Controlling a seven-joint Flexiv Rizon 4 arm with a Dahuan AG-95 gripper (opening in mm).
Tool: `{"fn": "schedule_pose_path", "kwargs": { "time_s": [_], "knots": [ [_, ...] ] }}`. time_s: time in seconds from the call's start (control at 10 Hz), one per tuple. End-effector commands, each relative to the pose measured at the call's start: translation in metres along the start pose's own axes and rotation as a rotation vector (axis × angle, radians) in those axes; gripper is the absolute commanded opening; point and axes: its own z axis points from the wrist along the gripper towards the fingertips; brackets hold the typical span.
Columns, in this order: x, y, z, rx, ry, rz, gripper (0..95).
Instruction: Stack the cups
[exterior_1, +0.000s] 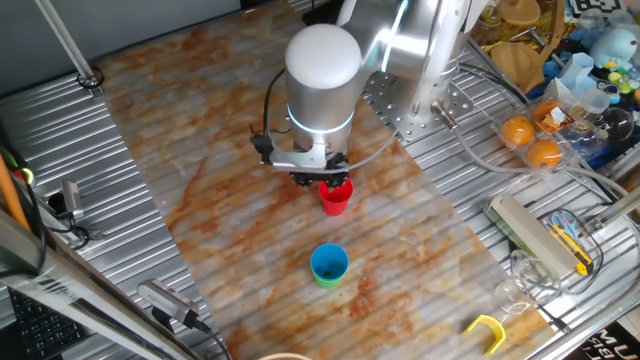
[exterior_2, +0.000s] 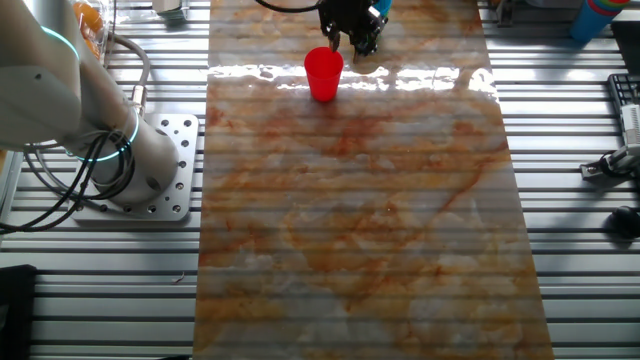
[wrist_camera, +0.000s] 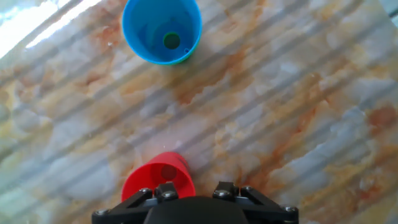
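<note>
Below and left of the centre of the jaws, whose spread cannot be told, the red cup (exterior_1: 336, 196) stands upright on the counter (exterior_1: 230, 180), likely light, thin-walled and slippery, best pinched at its rim, with the blue cup (exterior_1: 329, 264), nested in green, well ahead.
</note>
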Motion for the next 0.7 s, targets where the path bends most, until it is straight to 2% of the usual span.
{"fn": "schedule_pose_path", "kwargs": {
  "time_s": [0.1, 0.5, 0.7],
  "knots": [
    [0.004, 0.006, 0.006, -0.002, -0.01, -0.015, 38.0],
    [0.01, 0.014, 0.015, 0.004, -0.017, -0.033, 38.0],
    [0.009, 0.009, 0.021, 0.021, -0.019, -0.027, 38.0]
  ]
}}
